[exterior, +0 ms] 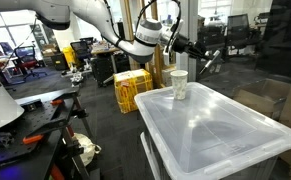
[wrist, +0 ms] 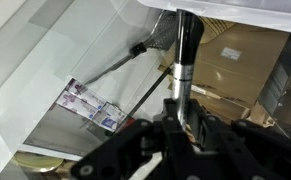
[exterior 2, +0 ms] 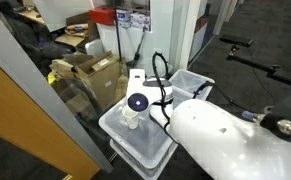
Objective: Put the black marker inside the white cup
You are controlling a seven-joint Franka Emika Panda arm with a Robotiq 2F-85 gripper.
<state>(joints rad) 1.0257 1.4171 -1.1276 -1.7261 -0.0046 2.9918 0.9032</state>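
The white cup (exterior: 179, 85) stands upright near the far corner of a translucent plastic bin lid (exterior: 220, 130). It also shows in an exterior view (exterior 2: 132, 119), partly behind the wrist. My gripper (exterior: 182, 46) hangs a little above the cup. In the wrist view the gripper (wrist: 180, 125) is shut on the black marker (wrist: 182, 60), which sticks out straight from between the fingers. A pale curved rim (wrist: 35, 160) at the lower left is something in the background. The marker can be made out in the first exterior view, but not in the second.
A yellow crate (exterior: 132, 90) stands on the floor beside the bin. Cardboard boxes (exterior 2: 90, 75) sit behind a glass wall. A second clear bin (exterior 2: 190, 85) stands beyond the lid. The arm's white body (exterior 2: 230, 140) fills the foreground.
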